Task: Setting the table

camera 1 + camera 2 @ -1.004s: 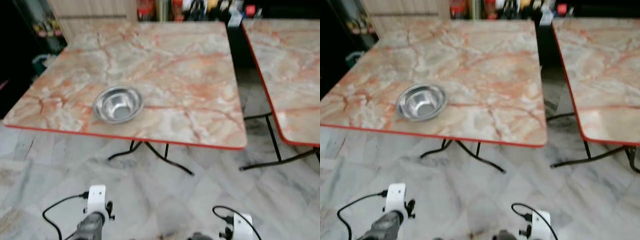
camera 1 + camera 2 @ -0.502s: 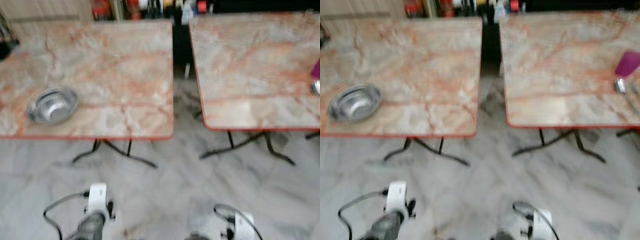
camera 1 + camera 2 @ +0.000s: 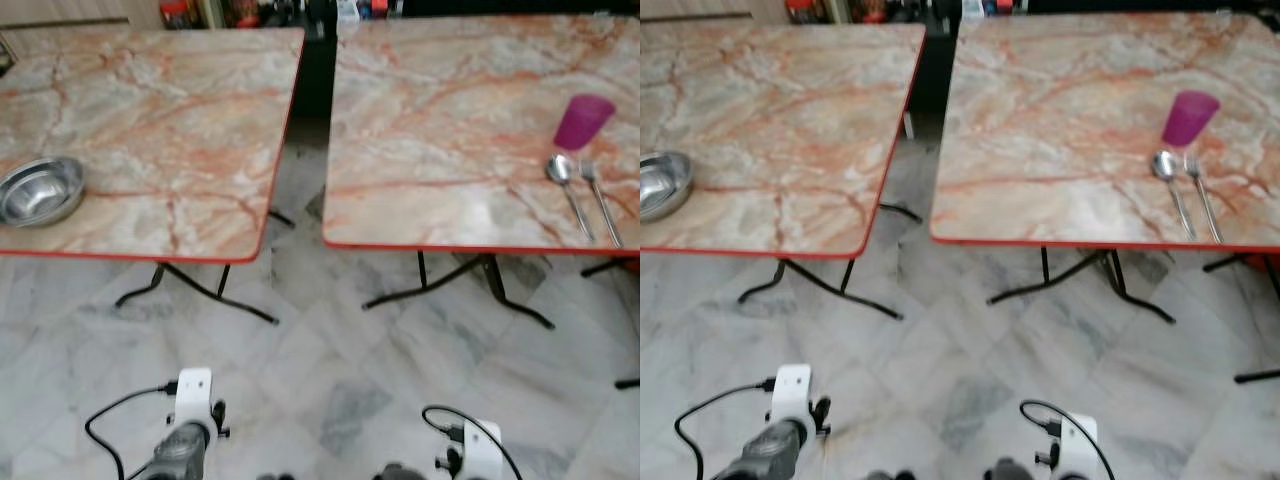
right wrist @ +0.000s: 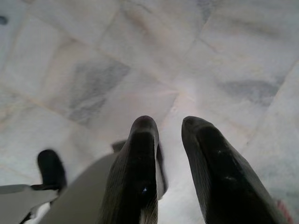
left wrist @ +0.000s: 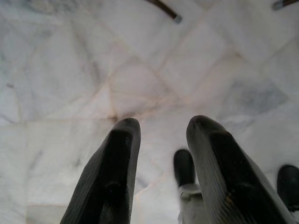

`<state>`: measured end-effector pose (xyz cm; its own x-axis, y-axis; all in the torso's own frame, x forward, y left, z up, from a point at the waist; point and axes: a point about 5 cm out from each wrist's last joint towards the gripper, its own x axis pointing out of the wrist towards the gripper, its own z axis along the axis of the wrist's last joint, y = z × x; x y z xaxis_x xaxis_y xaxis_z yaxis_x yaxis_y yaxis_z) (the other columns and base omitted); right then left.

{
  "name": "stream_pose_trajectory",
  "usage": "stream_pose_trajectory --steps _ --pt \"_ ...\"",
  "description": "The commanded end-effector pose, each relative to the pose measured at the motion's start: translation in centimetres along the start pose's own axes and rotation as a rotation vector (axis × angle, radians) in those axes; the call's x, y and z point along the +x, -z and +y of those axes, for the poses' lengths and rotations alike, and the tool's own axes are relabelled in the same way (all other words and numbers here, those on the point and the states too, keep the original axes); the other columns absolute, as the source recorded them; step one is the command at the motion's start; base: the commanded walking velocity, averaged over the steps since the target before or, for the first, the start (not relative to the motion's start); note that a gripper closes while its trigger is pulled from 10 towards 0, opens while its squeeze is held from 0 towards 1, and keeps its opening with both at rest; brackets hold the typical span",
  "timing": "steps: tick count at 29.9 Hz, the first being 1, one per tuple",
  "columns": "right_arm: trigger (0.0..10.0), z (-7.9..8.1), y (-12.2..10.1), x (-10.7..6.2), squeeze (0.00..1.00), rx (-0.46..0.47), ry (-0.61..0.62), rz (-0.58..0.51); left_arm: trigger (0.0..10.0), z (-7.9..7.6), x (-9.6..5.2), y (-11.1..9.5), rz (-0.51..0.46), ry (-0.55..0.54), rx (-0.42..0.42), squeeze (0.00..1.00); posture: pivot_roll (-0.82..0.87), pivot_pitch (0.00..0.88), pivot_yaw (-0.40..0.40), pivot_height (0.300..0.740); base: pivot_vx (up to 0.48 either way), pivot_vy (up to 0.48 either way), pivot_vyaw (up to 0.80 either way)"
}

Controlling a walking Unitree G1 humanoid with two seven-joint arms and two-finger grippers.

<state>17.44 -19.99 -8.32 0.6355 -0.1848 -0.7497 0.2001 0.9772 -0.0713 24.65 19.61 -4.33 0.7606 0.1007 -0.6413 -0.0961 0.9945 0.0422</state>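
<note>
Standing on 2 tables: bowl (image 3: pixel 40 190), cup (image 3: pixel 583 121), spoon (image 3: pixel 566 188), fork (image 3: pixel 599 198).

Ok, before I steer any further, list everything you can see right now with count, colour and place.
Square marble-patterned table with red edging: 1, pink-orange, robot's left.
Second marble-patterned table with red edging: 1, pink-orange, robot's right, a gap between the two.
Round steel bowl: 1, silver, left table, near its left front edge.
Plastic cup: 1, magenta, upright, right table, right side.
Metal spoon: 1, silver, just in front of the cup.
Metal fork: 1, silver, beside the spoon on its right.
Marble tile floor: grey-white, under both tables.
Left end effector: black fingers apart, pointing at the floor.
Right end effector: black fingers apart, pointing at the floor.
</note>
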Motion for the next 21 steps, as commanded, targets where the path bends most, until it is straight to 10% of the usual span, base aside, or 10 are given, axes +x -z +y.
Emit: stream_pose_trajectory --steps 1,21 --pt "10.0 -0.54 0.38 -0.13 0.00 -0.016 0.021 0.005 10.0 -0.22 -0.17 0.77 0.025 0.005 0.001 0.00 -0.16 0.188 0.081 0.740 0.000 -0.461 0.00" --pt "10.0 -0.08 -0.43 0.06 0.00 -0.003 0.021 -0.024 10.0 -0.08 -0.28 1.20 0.037 0.000 -0.012 0.00 -0.16 0.182 0.078 0.740 0.000 -0.115 0.03"
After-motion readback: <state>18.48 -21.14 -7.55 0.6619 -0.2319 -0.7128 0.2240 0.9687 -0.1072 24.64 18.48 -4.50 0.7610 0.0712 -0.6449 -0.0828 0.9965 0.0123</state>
